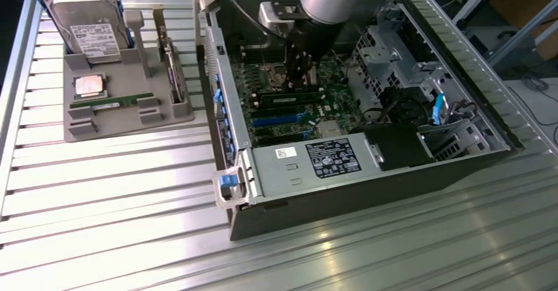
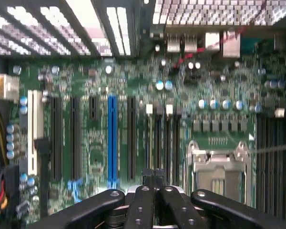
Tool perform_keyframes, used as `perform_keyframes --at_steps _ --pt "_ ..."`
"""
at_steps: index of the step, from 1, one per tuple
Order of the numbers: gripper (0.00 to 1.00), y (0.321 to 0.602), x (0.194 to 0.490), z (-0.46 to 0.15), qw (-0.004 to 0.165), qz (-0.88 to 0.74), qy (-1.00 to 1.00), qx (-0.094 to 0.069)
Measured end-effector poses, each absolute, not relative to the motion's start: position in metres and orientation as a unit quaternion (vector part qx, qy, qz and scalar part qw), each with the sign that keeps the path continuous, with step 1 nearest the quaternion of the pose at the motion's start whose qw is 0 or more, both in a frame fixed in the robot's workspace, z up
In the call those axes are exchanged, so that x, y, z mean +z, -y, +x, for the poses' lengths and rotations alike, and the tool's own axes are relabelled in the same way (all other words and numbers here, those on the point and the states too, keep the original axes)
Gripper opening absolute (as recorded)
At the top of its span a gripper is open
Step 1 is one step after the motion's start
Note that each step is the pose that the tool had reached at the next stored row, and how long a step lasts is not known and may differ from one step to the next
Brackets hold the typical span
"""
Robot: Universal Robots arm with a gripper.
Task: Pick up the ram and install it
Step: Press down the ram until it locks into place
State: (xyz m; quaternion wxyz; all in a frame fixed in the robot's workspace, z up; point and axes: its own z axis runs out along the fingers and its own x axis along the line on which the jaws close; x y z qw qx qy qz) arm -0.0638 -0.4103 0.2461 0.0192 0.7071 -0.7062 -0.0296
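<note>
One ram, a thin green stick with a white label, lies in the grey holder at the exterior view's left. A second long dark stick, seemingly a ram, stands on edge in the motherboard's slots inside the open computer case. My gripper reaches down into the case just above that stick. In the wrist view my gripper is shut, fingertips together with nothing between them, over the black memory slots. Whether it touches the stick I cannot tell.
The holder also carries a hard drive, a square silver processor chip and an upright expansion card. Inside the case are the power supply, drive cages, a blue card slot and the empty processor socket.
</note>
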Motion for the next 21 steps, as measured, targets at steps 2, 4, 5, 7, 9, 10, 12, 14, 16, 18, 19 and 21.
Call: perform_keyframes --at_steps 2,4,5,7,9,10,12,14,16,18,19,21 --pt "0.1 0.41 0.245 -0.075 0.019 0.707 0.706 -0.03" --pt "0.1 0.411 0.244 -0.084 0.019 0.707 0.706 -0.03" --pt "0.1 0.411 0.243 -0.086 0.019 0.707 0.706 -0.03" --pt "0.1 0.411 0.241 -0.089 0.019 0.707 0.706 -0.03" --pt "0.1 0.411 0.238 -0.09 0.019 0.707 0.706 -0.03" --pt "0.1 0.411 0.237 -0.09 0.019 0.707 0.706 -0.03" --pt "0.1 0.411 0.233 -0.09 0.019 0.707 0.706 -0.03" --pt "0.1 0.412 0.232 -0.09 0.019 0.707 0.706 -0.03" --pt "0.1 0.412 0.231 -0.09 0.02 0.707 0.706 -0.03" --pt "0.1 0.412 0.23 -0.09 0.019 0.707 0.706 -0.03" --pt "0.1 0.412 0.229 -0.09 0.02 0.707 0.706 -0.03" --pt "0.1 0.412 0.228 -0.09 0.02 0.707 0.706 -0.03"
